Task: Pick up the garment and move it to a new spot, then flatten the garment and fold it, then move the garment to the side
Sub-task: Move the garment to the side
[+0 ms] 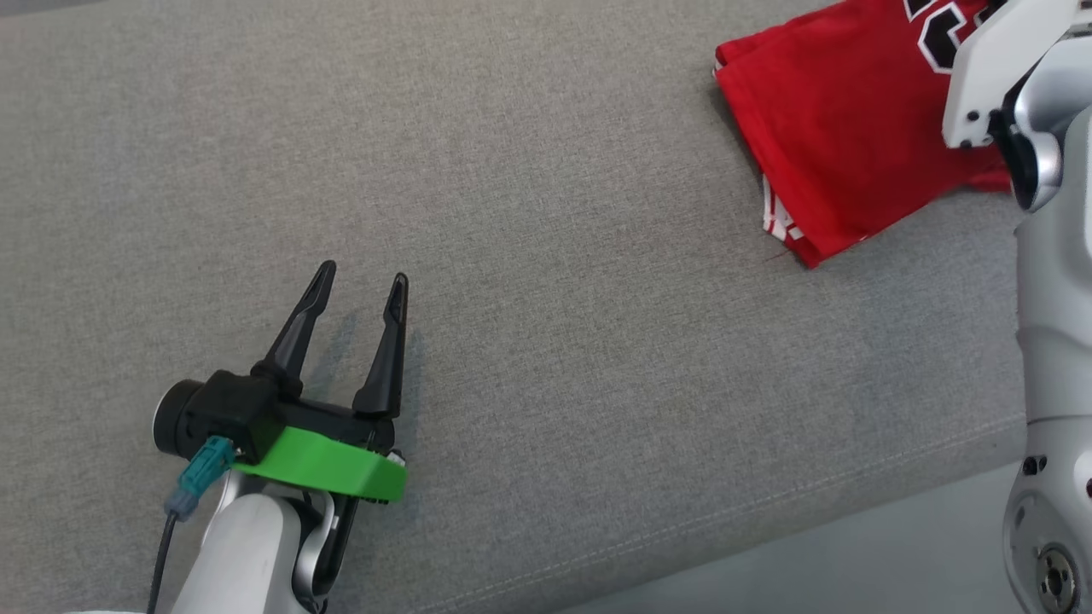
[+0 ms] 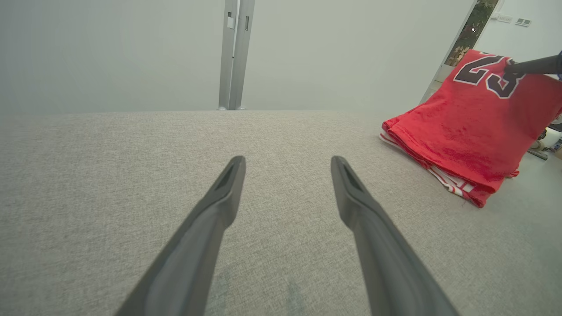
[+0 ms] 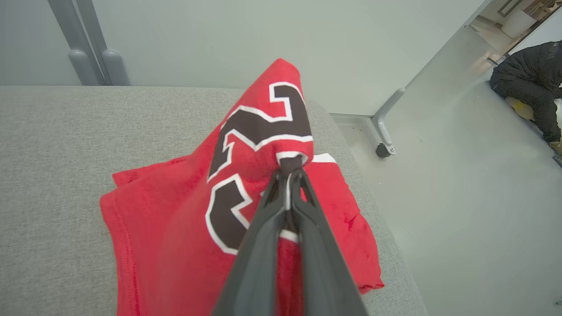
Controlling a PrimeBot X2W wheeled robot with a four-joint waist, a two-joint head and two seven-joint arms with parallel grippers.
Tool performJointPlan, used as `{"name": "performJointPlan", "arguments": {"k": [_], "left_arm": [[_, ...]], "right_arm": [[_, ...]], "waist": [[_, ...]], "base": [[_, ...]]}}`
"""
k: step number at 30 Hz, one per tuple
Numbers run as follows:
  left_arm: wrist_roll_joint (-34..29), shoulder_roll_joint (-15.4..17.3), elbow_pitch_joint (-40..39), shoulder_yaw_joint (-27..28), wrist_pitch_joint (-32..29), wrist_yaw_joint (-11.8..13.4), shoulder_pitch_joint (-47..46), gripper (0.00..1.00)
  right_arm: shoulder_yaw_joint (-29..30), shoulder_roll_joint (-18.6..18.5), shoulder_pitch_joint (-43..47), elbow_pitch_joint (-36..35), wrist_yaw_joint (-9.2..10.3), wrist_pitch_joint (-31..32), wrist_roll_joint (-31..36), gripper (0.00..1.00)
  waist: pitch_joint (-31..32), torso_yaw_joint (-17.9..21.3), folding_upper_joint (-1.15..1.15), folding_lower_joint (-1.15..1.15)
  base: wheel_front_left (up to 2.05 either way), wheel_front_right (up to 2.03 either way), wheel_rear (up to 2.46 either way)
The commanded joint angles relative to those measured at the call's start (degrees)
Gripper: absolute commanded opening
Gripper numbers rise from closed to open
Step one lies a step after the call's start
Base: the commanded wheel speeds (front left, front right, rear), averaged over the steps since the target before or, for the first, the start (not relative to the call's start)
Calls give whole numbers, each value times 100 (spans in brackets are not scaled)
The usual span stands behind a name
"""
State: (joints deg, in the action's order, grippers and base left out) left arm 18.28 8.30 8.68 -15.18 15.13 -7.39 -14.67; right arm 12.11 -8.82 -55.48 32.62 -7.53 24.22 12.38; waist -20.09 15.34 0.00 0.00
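Garment (image 1: pixel 836 128): red jersey with a dark, white-edged 23, folded into several layers, lying at the right end of the grey fabric-covered worktop (image 1: pixel 546 256), close to its right edge. Looks light, soft and limp, probably a slick knit. Sags wherever unsupported, slides layer on layer, bears squeezing with no risk of damage. Best taken through the full stack at a folded edge or corner, not by the top sheet alone; otherwise likely to fall open on lifting. Right fingers (image 3: pixel 263 245) shut tight on a fold of the top cloth, right at the numeral. In the right wrist view, pinched cloth tented up over the tips, the rest of the garment (image 3: pixel 175 228) draped down onto the worktop. No telling from here how many layers sit inside the pinch. In the left wrist view, the same dark fingers (image 2: pixel 533 66) reaching in from the right onto the 23, raised cloth (image 2: pixel 465 140) sloping down to striped edges resting on the fabric. Left fingers (image 1: pixel 300 324) spread wide, holding nothing, low over bare worktop, well apart from the garment. Likely trouble on a 1-handed carry: lower layers trailing, hem dragging, fold undone.
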Motion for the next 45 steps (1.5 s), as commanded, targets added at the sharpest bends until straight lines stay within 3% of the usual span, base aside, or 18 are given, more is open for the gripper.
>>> {"name": "performJointPlan", "arguments": {"k": [1, 9, 18, 19, 20, 27, 35, 42, 45], "left_arm": [[25, 68, -26, -11, -1, -15, -122, 100], [72, 222, -66, -203, -1, -15, -305, 100], [80, 327, -59, -342, -1, -15, -383, 100], [77, 330, -66, -365, -1, -15, -397, 100], [77, 336, -68, -386, -1, -15, -401, 100], [54, 347, -97, -492, -1, -15, -458, 100], [5, 260, -96, -239, -1, 22, -299, 100], [-246, 0, -10, 274, -1, 298, -33, 100], [43, -210, 69, 557, -1, 281, 152, 100]], "right_arm": [[13, -70, -155, 28, 9, -46, 70, 0], [194, -602, -654, 279, 9, -49, 192, 0], [500, -1235, -464, 561, 9, -152, 475, 0], [544, -1270, -443, 595, 9, -213, 534, 40], [618, -1307, -446, 607, 9, -275, 617, 100], [839, -1426, -407, 770, 9, -875, 1054, 100], [906, -1151, -288, 1191, 9, -1441, 996, 100], [822, -541, 111, 1150, 9, -2220, -4, 100], [627, -352, 429, 1024, 9, -2464, -649, 100]], "waist": [[-237, 74, 0, 0], [-517, -79, 0, 0], [-712, -337, 0, 0], [-729, -360, 0, 0], [-740, -382, 0, 0], [-689, -487, 0, 0], [-371, -583, 0, 0], [140, -759, 0, 0], [447, -886, 0, 0]], "base": [[0, 0, 0], [0, 0, 0], [0, 0, 0], [0, 0, 0], [0, 0, 0], [0, 0, 0], [0, 0, 0], [0, 0, 0], [0, 0, 0]]}}
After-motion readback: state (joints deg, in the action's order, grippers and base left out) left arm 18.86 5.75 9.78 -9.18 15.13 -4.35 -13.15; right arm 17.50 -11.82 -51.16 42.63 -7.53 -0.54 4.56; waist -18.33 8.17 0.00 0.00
